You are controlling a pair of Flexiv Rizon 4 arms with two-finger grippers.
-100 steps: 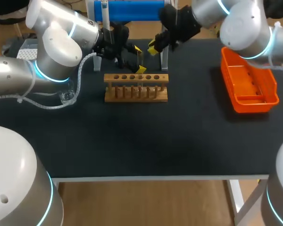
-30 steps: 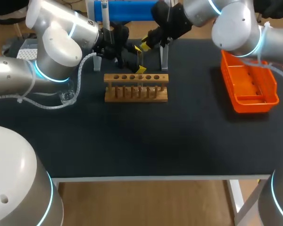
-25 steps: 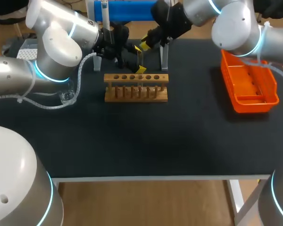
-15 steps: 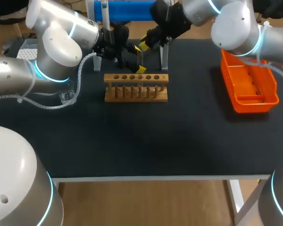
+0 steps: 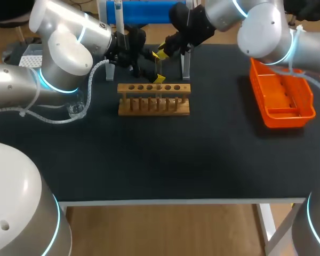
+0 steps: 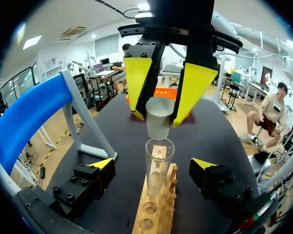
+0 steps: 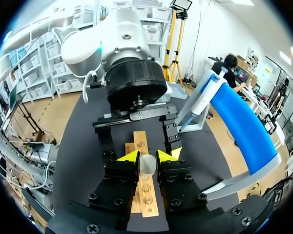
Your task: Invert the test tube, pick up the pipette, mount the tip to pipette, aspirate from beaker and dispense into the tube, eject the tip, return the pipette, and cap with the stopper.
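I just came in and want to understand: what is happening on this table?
The right claw grips the stopper and holds it just above the mouth of the test tube, which stands upright in the wooden rack. The left claw is open, one finger on each side of the tube, not touching it. The tube is not yet capped.

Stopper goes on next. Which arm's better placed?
Right. The right pincer grips the stopper just above the tube mouth. The left pincer stands open either side of the tube in the rack, holding nothing.
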